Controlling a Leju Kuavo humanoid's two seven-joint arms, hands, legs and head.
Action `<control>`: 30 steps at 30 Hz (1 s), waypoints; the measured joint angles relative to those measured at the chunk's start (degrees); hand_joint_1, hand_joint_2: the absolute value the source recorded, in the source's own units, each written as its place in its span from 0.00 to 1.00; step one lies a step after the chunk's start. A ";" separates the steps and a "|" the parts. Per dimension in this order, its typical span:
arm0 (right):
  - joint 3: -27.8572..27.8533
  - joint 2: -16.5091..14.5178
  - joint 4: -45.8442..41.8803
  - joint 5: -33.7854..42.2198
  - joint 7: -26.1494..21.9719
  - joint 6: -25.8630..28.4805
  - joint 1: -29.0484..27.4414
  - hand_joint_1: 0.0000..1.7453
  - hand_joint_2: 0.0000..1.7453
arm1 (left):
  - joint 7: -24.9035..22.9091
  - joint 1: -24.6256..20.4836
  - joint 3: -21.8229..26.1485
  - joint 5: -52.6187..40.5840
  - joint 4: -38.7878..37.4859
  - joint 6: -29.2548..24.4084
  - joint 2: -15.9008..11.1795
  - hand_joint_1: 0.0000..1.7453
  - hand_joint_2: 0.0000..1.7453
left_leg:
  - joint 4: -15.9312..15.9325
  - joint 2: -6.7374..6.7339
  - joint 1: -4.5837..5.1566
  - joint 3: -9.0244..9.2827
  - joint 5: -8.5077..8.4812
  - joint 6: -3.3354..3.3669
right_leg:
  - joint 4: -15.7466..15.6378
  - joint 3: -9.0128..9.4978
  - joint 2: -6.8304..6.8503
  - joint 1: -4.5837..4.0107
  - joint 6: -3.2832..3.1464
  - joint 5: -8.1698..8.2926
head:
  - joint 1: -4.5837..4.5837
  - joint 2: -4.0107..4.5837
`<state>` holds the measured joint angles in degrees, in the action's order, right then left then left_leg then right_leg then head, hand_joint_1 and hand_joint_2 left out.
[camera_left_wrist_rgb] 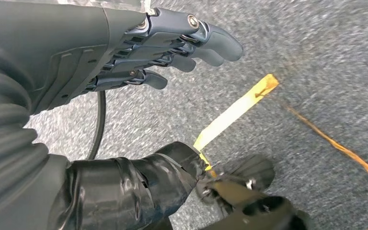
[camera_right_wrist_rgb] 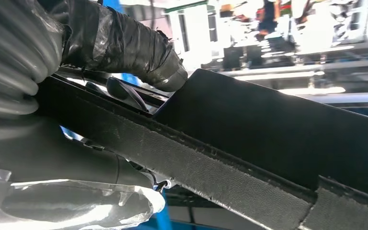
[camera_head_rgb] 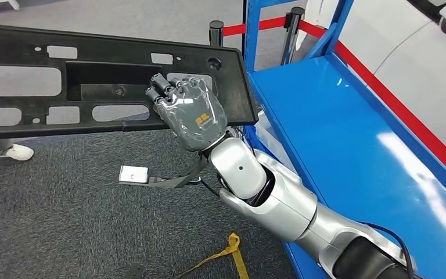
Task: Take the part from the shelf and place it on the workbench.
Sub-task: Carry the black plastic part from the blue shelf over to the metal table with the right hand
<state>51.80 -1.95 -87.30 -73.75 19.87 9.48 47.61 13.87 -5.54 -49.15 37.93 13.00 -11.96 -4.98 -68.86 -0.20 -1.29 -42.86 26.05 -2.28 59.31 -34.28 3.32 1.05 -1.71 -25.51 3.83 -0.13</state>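
From the head view, the right robot hand (camera_head_rgb: 189,113) grips a long, flat black plastic part (camera_head_rgb: 93,87) near its right end. The grey fingers (camera_head_rgb: 161,88) curl over the part's lower edge into one of its openings, and the back of the hand faces the camera. The part is a wide panel with many rectangular and rounded cut-outs. It is held in the air above grey carpeted floor (camera_head_rgb: 64,221), stretching from the hand out past the left edge of the view, and its right end sits just beside the blue shelf (camera_head_rgb: 348,151). The silver right arm (camera_head_rgb: 279,203) reaches up from the lower right, crossing the shelf's near edge.

The shelf's blue surface is glossy, with a red rail (camera_head_rgb: 400,110) running along its far side. A small white camera on a dark bracket is fixed to the right wrist, and on the floor below the part lies a strip of yellow tape (camera_head_rgb: 226,253).

In the right wrist view, the part's dark edge (camera_right_wrist_rgb: 268,158) runs across close to the camera.

In the left wrist view, the left robot hand (camera_left_wrist_rgb: 139,52) hangs over the carpet (camera_left_wrist_rgb: 316,57), fingers (camera_left_wrist_rgb: 206,40) extended and slightly apart, holding nothing. Yellow tape (camera_left_wrist_rgb: 235,112) marks the floor beneath it.
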 joint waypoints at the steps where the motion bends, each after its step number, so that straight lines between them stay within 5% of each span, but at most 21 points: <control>1: 0.01 -0.01 -0.17 0.03 0.00 0.02 0.02 1.00 1.00 | 0.04 0.02 -0.06 -0.03 0.00 -0.04 -0.03 0.00 1.00 | 4.16 -1.30 0.09 2.10 -1.71 0.02 | 0.00 0.20 0.63 -0.03 0.22 -0.17 | 0.00 0.00; 4: 0.03 -0.01 -0.75 0.23 -0.07 0.07 0.24 1.00 1.00 | 0.46 -0.23 -0.15 -0.21 0.00 -0.57 -0.08 0.00 1.00 | 10.88 -3.52 0.88 5.57 -3.42 1.25 | -0.02 0.67 2.18 -0.53 1.11 -0.73 | -0.21 0.00; 6: 0.08 -0.03 -0.95 0.39 -0.15 0.04 0.28 1.00 1.00 | 0.71 -0.26 -0.21 -0.33 0.00 -1.01 -0.14 0.00 1.00 | 10.94 -2.28 1.07 5.69 -3.23 2.20 | -0.14 1.17 3.18 -0.68 1.76 -1.11 | -0.34 0.00; 9: 0.11 -0.03 -1.24 0.48 -0.15 0.06 0.33 1.00 1.00 | 0.88 -0.10 -0.41 -0.41 0.00 -1.31 -0.26 0.00 1.00 | 11.40 -0.41 0.75 6.50 -3.23 3.36 | 3.81 -0.06 0.27 -0.36 2.56 -3.73 | -0.70 0.00; 11: 0.11 0.01 -1.40 0.48 -0.14 0.10 0.26 1.00 1.00 | 0.93 -0.24 -0.55 -0.42 0.00 -1.40 -0.29 0.00 1.00 | 11.40 0.90 0.77 6.65 -3.15 3.90 | 11.39 -4.07 -2.34 -0.38 2.50 -6.89 | -0.94 0.00; 13: 0.11 0.10 -1.42 0.48 -0.11 0.10 0.01 1.00 1.00 | 0.93 -0.33 -0.58 -0.38 0.00 -1.54 -0.33 0.00 1.00 | 11.29 2.55 0.93 6.68 -3.06 4.08 | 16.27 -7.30 -2.99 -0.51 2.33 -7.56 | -0.98 0.00; 15: 0.11 0.17 -1.42 0.47 -0.09 0.09 -0.11 1.00 1.00 | 0.93 -0.28 -0.61 -0.36 0.00 -1.63 -0.35 0.00 1.00 | 11.03 4.35 1.03 6.75 -2.92 4.09 | 12.84 -6.56 -3.54 -0.53 1.94 -4.09 | -0.98 0.00; 17: 0.11 0.17 -1.44 0.46 -0.08 0.09 -0.09 1.00 1.00 | 0.95 -0.26 -0.63 -0.36 0.00 -1.64 -0.31 0.00 1.00 | 10.50 5.93 0.99 6.52 -2.67 3.86 | 5.16 -3.59 -6.19 -0.38 1.39 -0.16 | -0.93 0.00; 19: 0.11 0.17 -1.51 0.46 -0.07 0.09 -0.09 1.00 1.00 | 1.00 -0.27 -0.66 -0.36 0.00 -1.64 -0.27 0.00 1.00 | 10.05 7.25 0.74 5.89 -2.55 3.37 | 1.21 -1.93 -8.29 -0.32 1.21 0.98 | -0.90 0.00; 21: 0.11 0.16 -1.57 0.45 -0.04 0.09 -0.09 1.00 1.00 | 1.04 -0.15 -0.68 -0.35 -0.01 -1.66 -0.39 0.00 1.00 | 10.17 8.50 0.42 5.51 -2.71 2.63 | 0.71 -1.52 -7.49 -0.41 1.05 0.91 | -0.92 0.00; 22: 0.12 0.12 -1.57 0.45 -0.03 0.09 -0.07 1.00 1.00 | 1.06 -0.01 -0.73 -0.35 -0.01 -1.65 -0.44 0.00 1.00 | 10.18 8.20 0.39 5.45 -2.69 2.29 | 0.36 -1.24 -6.80 -0.37 0.84 1.00 | -0.89 0.00; 24: 0.14 0.03 -1.58 0.43 0.03 0.10 0.13 1.00 1.00 | 1.20 0.08 -0.91 -0.32 -0.01 -1.57 -0.51 0.00 1.00 | 7.86 5.06 0.61 4.37 -1.25 1.62 | -0.41 -0.51 -5.45 0.01 0.39 1.14 | -0.37 0.00; 26: 0.15 -0.02 -1.58 0.71 0.37 0.20 0.23 1.00 1.00 | 1.76 -0.10 -1.04 0.00 0.00 -1.15 -0.46 0.00 1.00 | 1.19 1.54 0.45 1.03 1.91 0.94 | -0.60 -0.15 -4.23 0.02 0.15 1.00 | 0.17 0.00; 27: 0.14 -0.02 -1.58 1.00 0.65 0.28 0.10 1.00 1.00 | 2.15 -0.18 -1.05 0.26 0.00 -0.81 -0.49 0.00 1.00 | -2.26 0.96 0.22 -0.81 3.14 0.62 | -0.56 -0.12 -3.64 0.03 0.14 0.88 | 0.18 0.00; 29: 0.14 -0.02 -1.56 1.68 1.18 0.45 -0.39 1.00 1.00 | 2.85 -0.12 -1.05 0.74 0.00 -0.15 -0.63 0.00 1.00 | -4.25 0.63 -0.18 -2.02 2.76 0.13 | -0.37 -0.10 -2.75 0.18 0.27 0.58 | 0.20 0.00; 30: 0.14 -0.02 -1.56 1.88 1.36 0.56 -0.54 1.00 1.00 | 3.02 -0.07 -1.05 0.87 0.00 0.04 -0.73 0.00 1.00 | -1.91 0.53 -0.36 -0.85 1.13 -0.07 | -0.22 -0.07 -2.49 0.29 0.45 0.42 | 0.21 0.00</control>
<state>51.93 -1.97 -88.86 -71.87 21.22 10.04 47.07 16.89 -5.61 -50.21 38.81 13.00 -11.92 -5.72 -70.77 0.33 -1.65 -43.72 27.18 -2.35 59.09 -34.35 0.83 1.34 -1.26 -25.09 4.04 -0.13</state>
